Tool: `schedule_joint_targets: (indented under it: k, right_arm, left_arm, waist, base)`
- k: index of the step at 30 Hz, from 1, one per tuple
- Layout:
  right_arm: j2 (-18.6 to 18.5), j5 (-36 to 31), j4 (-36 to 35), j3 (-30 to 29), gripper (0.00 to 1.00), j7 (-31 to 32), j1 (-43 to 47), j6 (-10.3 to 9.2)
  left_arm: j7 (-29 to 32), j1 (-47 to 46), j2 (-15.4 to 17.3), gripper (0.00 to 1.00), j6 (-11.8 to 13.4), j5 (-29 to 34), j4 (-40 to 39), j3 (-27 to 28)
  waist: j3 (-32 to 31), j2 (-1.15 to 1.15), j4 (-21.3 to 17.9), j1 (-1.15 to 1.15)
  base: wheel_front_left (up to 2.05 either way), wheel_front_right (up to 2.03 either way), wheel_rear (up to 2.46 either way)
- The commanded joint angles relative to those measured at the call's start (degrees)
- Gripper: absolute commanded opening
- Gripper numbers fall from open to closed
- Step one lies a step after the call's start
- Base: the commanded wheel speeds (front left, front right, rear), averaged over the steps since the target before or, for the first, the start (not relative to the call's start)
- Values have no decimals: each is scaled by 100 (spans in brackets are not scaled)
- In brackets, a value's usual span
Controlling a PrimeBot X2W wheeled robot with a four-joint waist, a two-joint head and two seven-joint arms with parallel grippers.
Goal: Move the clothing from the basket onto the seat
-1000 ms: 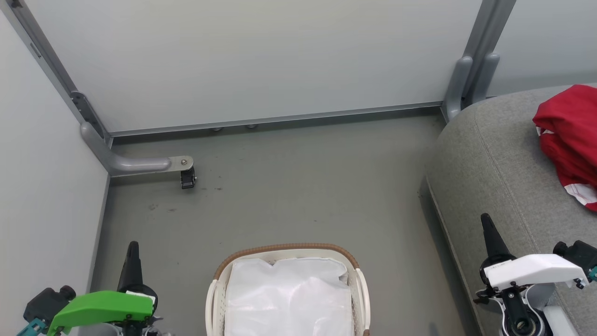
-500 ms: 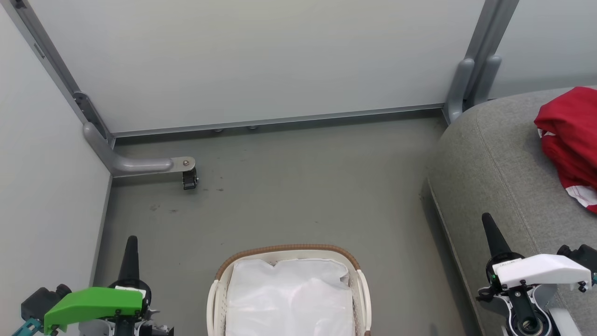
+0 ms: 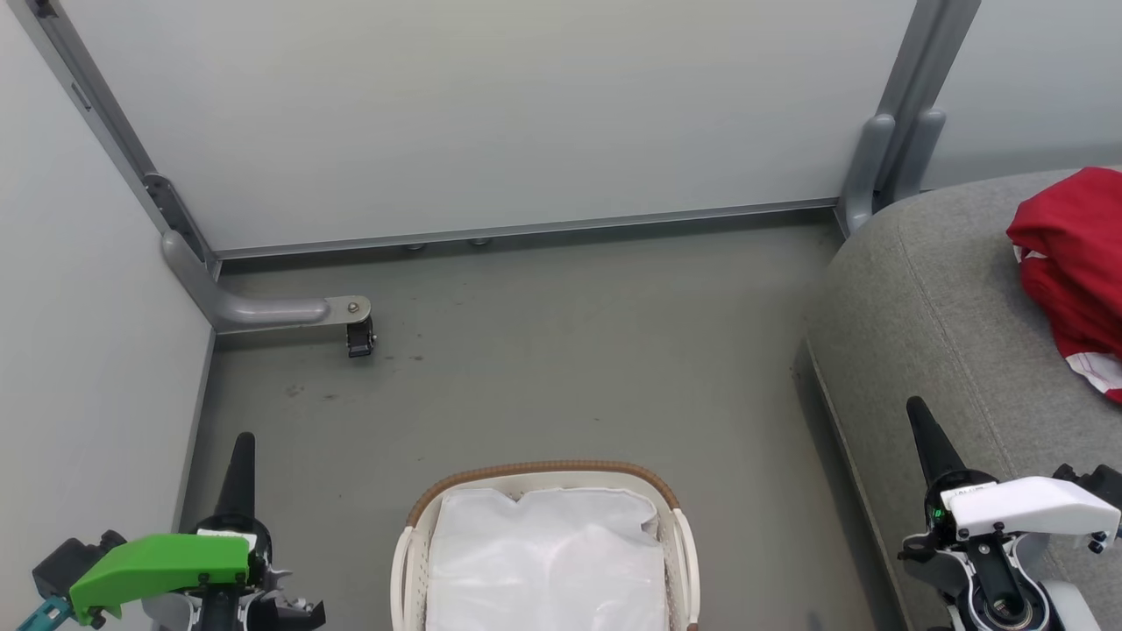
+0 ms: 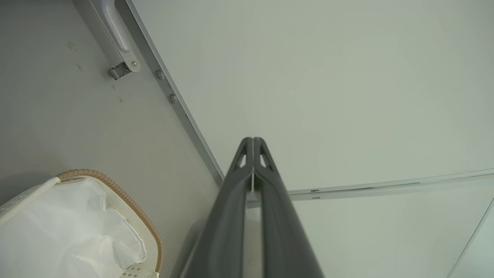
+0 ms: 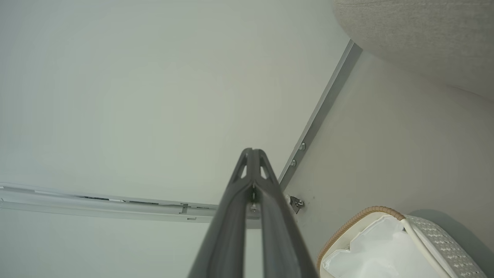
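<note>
Grey floor (image 3: 570,350), partition walls behind. Whole head view has slid a touch vs a sec ago, so the cam moved, not the things. Basket (image 3: 543,467), bottom centre, shows just a white liner (image 3: 543,561), no red in the part seen. Clothing (image 3: 1074,263) lies on seat (image 3: 947,307), right edge of frame, partly cut off. Left claw (image 3: 243,443) lower left & right claw (image 3: 918,410) lower right: both closed, empty. Task prob. done, arms look parked.
</note>
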Motion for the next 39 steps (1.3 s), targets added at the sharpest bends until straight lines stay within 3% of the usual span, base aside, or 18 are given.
schedule_joint_targets:
  k: [1,39]
  right_arm:
    - [-36,138,-63,-28,0,39,22,-4]
    - [-40,1598,-220,-122,0,424,90,-3]
  left_arm:
    - [40,-133,38,0,-28,-111,-49,27]
    - [428,-240,46,0,-79,-1469,-86,175]
  waist:
    - [-3,0,3,0]
    - [-73,0,79,0]
  base:
    - [0,0,0]
    - [0,0,0]
